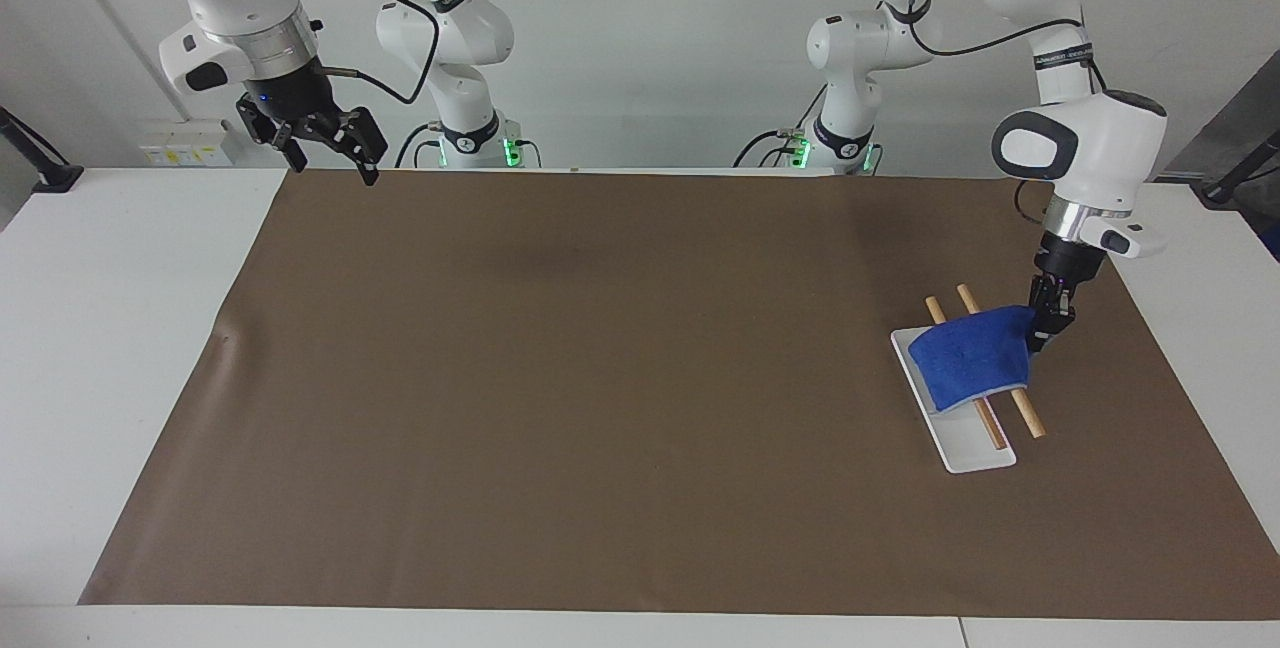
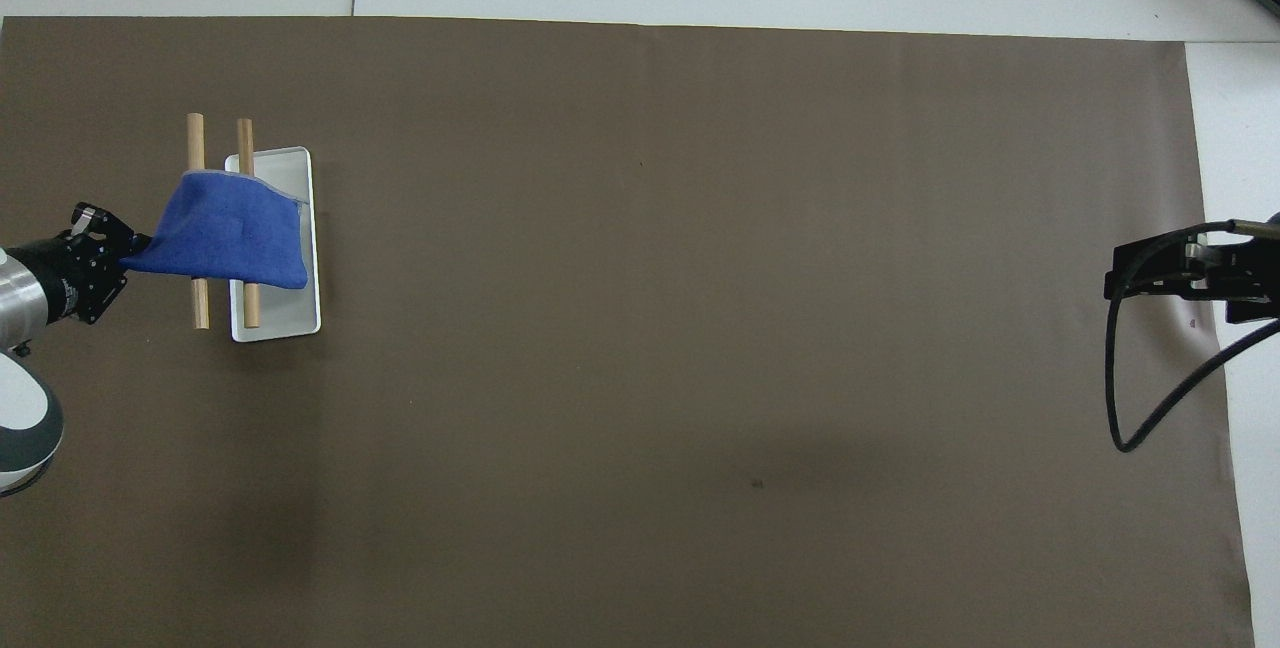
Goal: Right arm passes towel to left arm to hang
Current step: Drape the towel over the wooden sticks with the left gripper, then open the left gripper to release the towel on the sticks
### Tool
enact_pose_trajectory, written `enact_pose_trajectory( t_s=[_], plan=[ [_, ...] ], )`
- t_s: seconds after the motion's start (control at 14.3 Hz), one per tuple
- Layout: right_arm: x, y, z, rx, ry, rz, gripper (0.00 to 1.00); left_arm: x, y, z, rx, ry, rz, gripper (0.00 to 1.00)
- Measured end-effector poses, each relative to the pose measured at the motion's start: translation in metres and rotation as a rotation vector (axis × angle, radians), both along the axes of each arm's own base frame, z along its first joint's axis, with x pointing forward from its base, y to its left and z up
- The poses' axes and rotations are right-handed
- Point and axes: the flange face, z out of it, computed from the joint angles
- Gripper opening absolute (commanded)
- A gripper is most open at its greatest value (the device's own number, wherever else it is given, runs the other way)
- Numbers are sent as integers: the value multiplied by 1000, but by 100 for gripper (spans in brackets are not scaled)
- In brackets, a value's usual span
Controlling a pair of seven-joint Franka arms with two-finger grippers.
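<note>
The left gripper (image 1: pixel 1045 325) pinches the towel's (image 1: pixel 972 358) corner so it drapes over the two rods (image 1: pixel 1020 404); the right gripper (image 1: pixel 320 140), spread apart, waits above the bench (image 1: pixel 120 328).

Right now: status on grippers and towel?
Left gripper shut on towel corner, draping it over rack. Right gripper open, waiting, raised over mat edge. Nothing in the way.

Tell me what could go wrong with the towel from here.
The left gripper pinches only one corner of the towel, which drapes unevenly over the two rods; released now, it might slide off toward the white base. Pulling further could drag it off the rods or shift the rack.
</note>
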Motion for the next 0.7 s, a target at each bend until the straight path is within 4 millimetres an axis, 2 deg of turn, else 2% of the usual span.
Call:
enact_pose_trajectory(
  t_s=[0.07,0.14,0.21,0.28,0.56,0.7],
  plan=[
    [0,-2,0,1,0,14,100,-2,-1,-3,9,-8,2,42],
    [0,-8,0,3,0,18,100,-4,-2,-6,14,-12,3,59],
    [0,-15,0,6,0,20,100,-5,-2,-7,16,-13,5,91],
    [0,-21,0,8,0,23,100,-5,-2,-7,17,-15,6,100],
    [2,-23,-3,10,1,23,100,-3,1,-2,23,-32,13,100],
    [2,-20,-5,11,4,29,100,4,5,10,27,-60,20,100]
  ],
)
